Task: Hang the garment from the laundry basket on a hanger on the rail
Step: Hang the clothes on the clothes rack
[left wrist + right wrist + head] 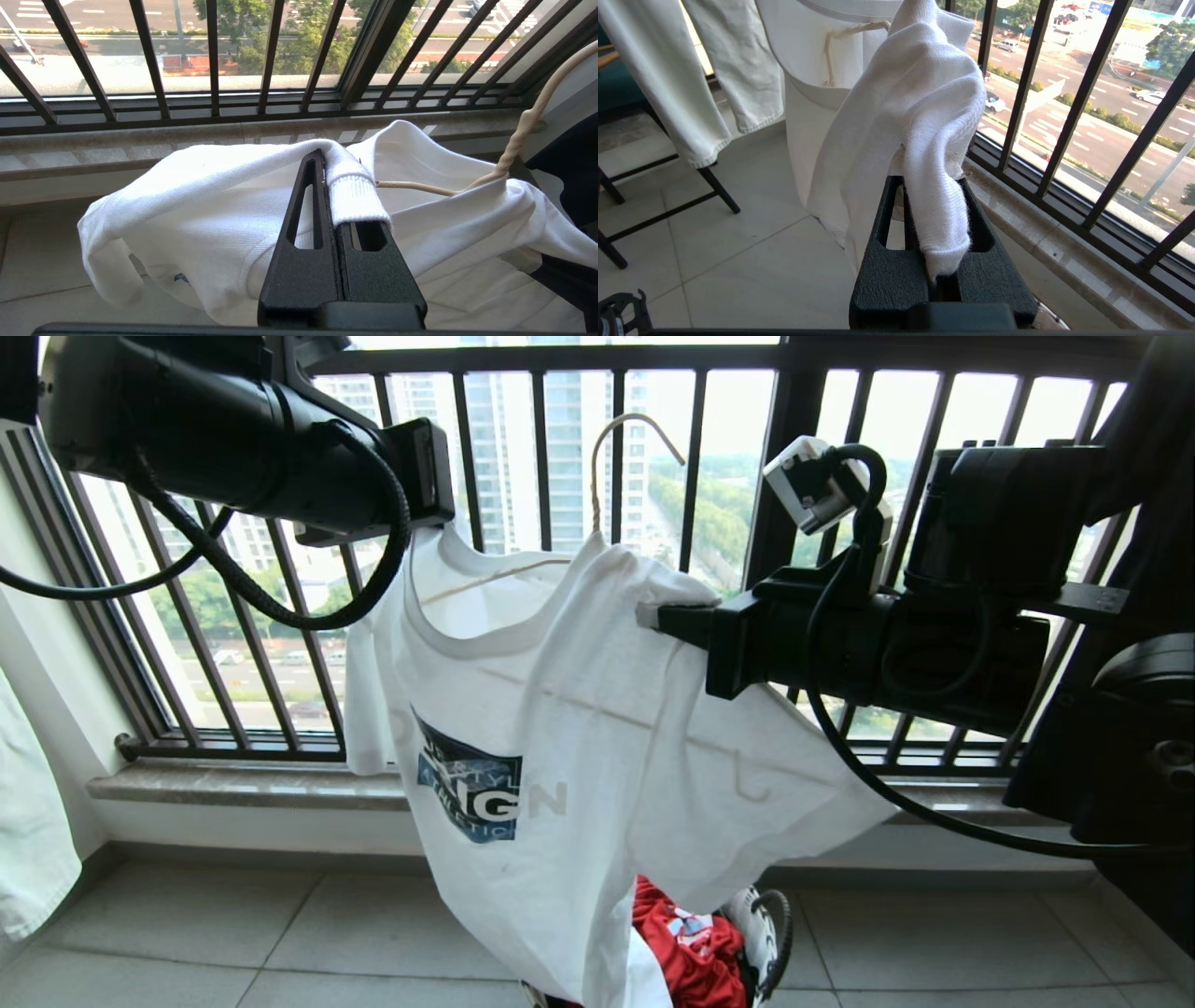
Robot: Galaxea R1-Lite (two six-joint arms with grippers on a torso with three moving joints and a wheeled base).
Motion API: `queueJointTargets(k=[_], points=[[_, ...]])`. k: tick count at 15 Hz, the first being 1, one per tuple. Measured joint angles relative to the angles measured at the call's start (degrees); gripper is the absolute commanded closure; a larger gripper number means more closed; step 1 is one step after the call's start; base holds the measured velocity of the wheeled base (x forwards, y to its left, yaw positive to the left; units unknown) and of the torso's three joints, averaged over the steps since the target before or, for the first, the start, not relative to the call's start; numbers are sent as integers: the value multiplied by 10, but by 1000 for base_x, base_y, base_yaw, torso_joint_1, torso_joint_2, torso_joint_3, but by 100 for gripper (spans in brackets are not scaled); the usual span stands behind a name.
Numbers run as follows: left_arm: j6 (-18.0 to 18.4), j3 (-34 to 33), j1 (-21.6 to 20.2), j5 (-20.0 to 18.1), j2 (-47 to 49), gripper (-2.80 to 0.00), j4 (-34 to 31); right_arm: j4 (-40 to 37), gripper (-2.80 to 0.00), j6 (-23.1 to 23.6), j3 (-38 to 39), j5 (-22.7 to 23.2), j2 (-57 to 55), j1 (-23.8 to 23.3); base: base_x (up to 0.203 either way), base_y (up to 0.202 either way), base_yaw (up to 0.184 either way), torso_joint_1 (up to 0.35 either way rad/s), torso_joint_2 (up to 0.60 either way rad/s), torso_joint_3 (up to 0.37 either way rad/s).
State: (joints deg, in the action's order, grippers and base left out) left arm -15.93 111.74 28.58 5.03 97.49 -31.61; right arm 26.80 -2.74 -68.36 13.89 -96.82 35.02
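The garment, a white T-shirt with a dark blue chest graphic, hangs spread between my two arms above the laundry basket. The cream wire hanger sits inside it, its hook sticking up through the collar. My left gripper is shut on the ribbed collar at the shirt's upper left. The hanger's twisted neck is off to the side of this grip. My right gripper is shut on a bunch of the garment's cloth at the other shoulder. The rail is out of view.
The black railing of vertical bars stands close behind the shirt, above a stone sill. A red cloth lies in the basket. White cloths hang on a black rack over the tiled floor.
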Motion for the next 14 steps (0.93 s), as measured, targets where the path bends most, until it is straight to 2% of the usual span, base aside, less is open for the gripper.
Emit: queueJointTargets(k=[4, 9, 12, 14], points=[[-1, 0, 26, 3, 12, 0, 47, 15, 0, -12, 14, 1, -8, 0, 0, 0, 0, 0, 0, 0], [-4, 0, 71, 5, 22, 0, 53, 40, 0, -26, 16, 0, -9, 0, 0, 0, 0, 0, 0, 0], [-39, 0, 105, 32, 14, 0, 55, 82, 0, -43, 31, -2, 3, 1, 0, 0, 0, 0, 0, 0], [-62, 0, 123, 33, 3, 0, 53, 89, 0, -45, 37, -2, 11, 3, 0, 0, 0, 0, 0, 0]])
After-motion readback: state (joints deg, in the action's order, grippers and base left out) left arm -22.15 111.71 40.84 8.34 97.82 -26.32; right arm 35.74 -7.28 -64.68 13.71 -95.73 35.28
